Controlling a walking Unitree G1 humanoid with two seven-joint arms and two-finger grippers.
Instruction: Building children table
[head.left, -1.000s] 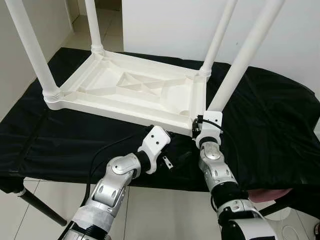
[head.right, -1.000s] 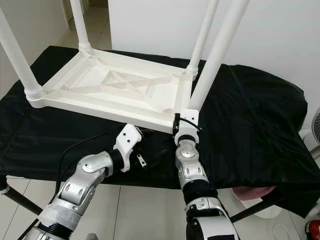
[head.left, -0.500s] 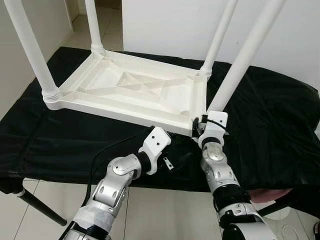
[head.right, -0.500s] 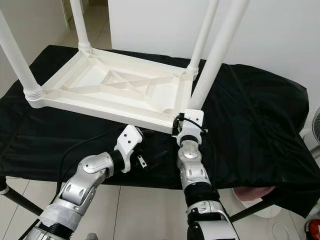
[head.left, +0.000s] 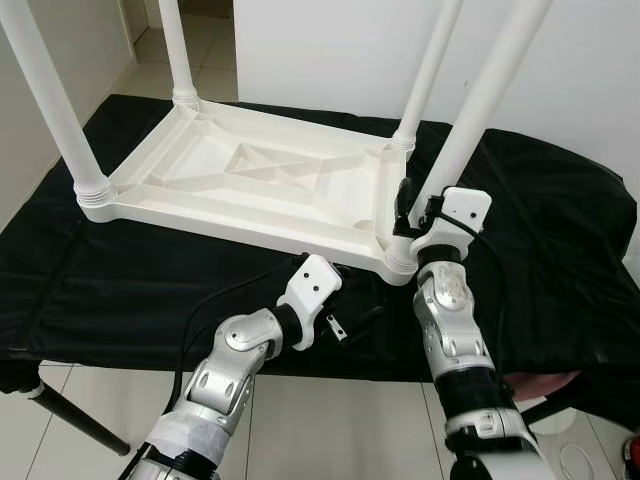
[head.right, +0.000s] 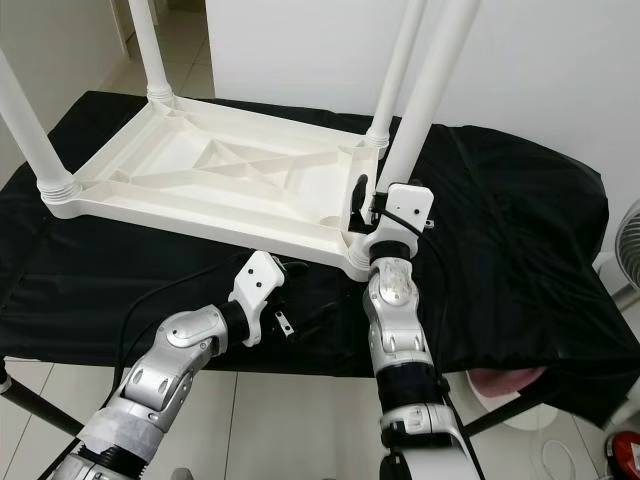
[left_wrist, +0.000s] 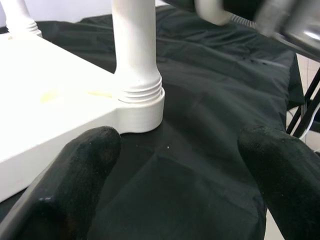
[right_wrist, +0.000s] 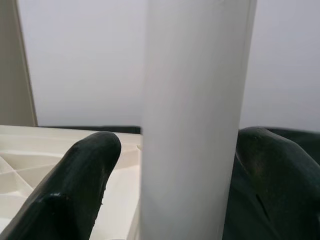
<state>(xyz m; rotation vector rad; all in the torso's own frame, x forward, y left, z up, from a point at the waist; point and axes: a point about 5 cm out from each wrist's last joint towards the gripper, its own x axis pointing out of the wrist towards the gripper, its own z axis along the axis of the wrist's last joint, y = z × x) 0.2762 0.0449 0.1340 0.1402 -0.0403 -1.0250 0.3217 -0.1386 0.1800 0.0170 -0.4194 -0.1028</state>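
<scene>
Tabletop, white moulded plastic, lies upside down on the black cloth of the work bench, ribbed underside up. Four white legs stand in its corner sockets: far pair at your 11 and 1 o'clock, near-left leg at 10, near-right leg rising from the socket collar at about 1 o'clock close in.

Right gripper sits partway up that near-right leg; wrist view shows the tube running between its two black fingers. Fingers bracket it on both sides, but you cannot tell whether the pads press the tube or stand just off it.

Left gripper hovers low above the cloth, spread wide and holding nothing, pointed at the socket collar from the near edge.

Handling, as a judgement: hollow plastic, likely light, stiff enough but glossy and smooth, so the round leg may slip or spin in a two-finger pinch. Take hold low on the leg, near the threaded collar, where leverage on the joint is least. The inverted top will probably slide on the cloth if you push sideways; brace its near rim with the left gripper before twisting. Thread rings show at the collar, so the leg may not be fully seated.

Beyond: pale wall at 12, tiled floor at 10, bench legs below.
</scene>
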